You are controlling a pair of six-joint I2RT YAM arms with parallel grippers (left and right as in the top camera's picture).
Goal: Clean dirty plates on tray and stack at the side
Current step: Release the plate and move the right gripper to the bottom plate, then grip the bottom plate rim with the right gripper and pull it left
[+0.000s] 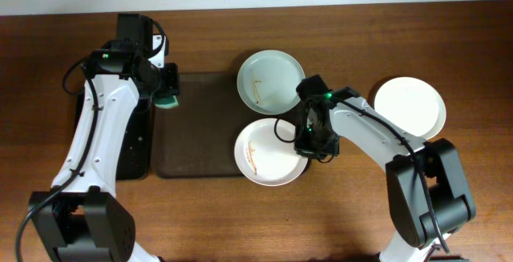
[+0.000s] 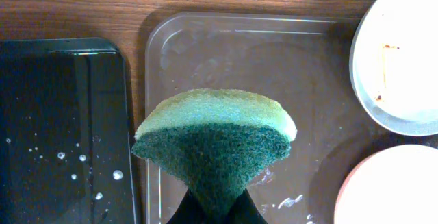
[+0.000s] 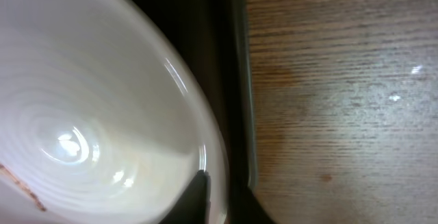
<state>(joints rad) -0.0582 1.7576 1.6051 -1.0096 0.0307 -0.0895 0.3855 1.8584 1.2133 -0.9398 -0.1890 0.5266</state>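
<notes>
The dark brown tray (image 1: pixel 196 134) holds two plates at its right end. The far one is pale mint (image 1: pixel 270 78) with a thin brown smear. The near one is white (image 1: pixel 264 154) with brown smears. My right gripper (image 1: pixel 310 140) is closing on the near plate's right rim; in the right wrist view one finger lies inside that plate (image 3: pixel 89 114) and the other outside, with the gripper (image 3: pixel 222 203) over the rim. A third white plate (image 1: pixel 409 106) lies on the table at the right. My left gripper (image 1: pixel 167 94) is shut on a green sponge (image 2: pixel 215 142) above the tray's far left corner (image 2: pixel 226 53).
A smaller black tray (image 1: pixel 132 146) with water drops lies left of the brown tray, and it shows in the left wrist view (image 2: pixel 61 114). Both dirty plates show at the right of the left wrist view, the mint one (image 2: pixel 404 53) and the white one (image 2: pixel 390 190).
</notes>
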